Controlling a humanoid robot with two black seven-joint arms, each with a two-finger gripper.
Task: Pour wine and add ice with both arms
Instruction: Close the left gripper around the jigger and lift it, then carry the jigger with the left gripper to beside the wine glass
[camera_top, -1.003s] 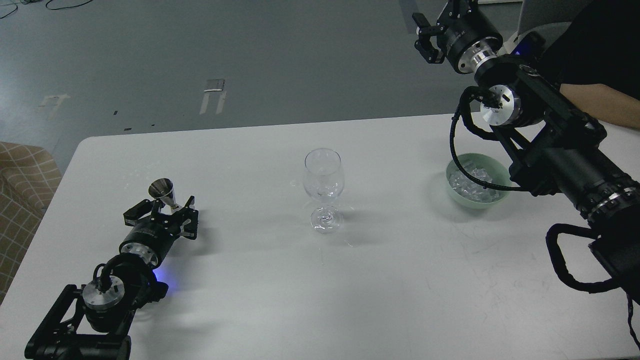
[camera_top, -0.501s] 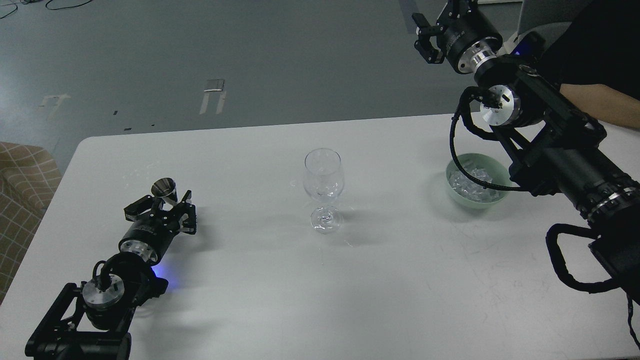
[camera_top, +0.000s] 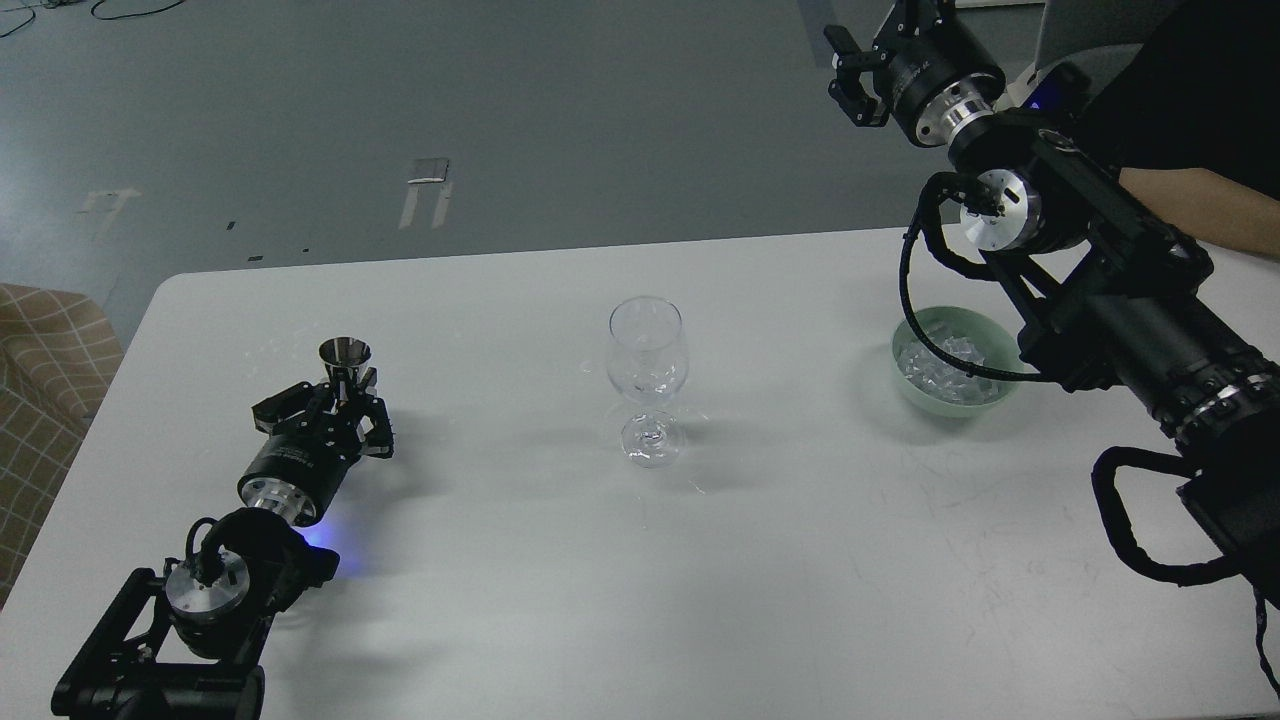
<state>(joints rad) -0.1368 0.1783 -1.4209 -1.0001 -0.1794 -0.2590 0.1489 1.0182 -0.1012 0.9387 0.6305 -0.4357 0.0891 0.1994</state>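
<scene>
A clear wine glass (camera_top: 647, 365) stands upright at the middle of the white table (camera_top: 520, 590). Glints low in its bowl suggest ice or wine; I cannot tell which. A pale green bowl (camera_top: 912, 385) at the right holds the ice (camera_top: 935, 368), several clear cubes. My left gripper (camera_top: 338, 405) lies low over the table's left side, shut on the lower part of a small steel measuring cup (camera_top: 345, 358), which stands upright. My right gripper (camera_top: 852, 75) is raised high beyond the table's far edge, fingers apart and empty.
My right arm (camera_top: 1120, 300) crosses above the bowl's right rim, and a looped cable hangs over the ice. A person's forearm (camera_top: 1210, 210) is at the far right. A checked seat (camera_top: 45, 390) stands off the table's left edge.
My left gripper has rotated and shifted slightly right, bringing the steel cup from tilted to upright. The right arm, glass and bowl have not moved.
</scene>
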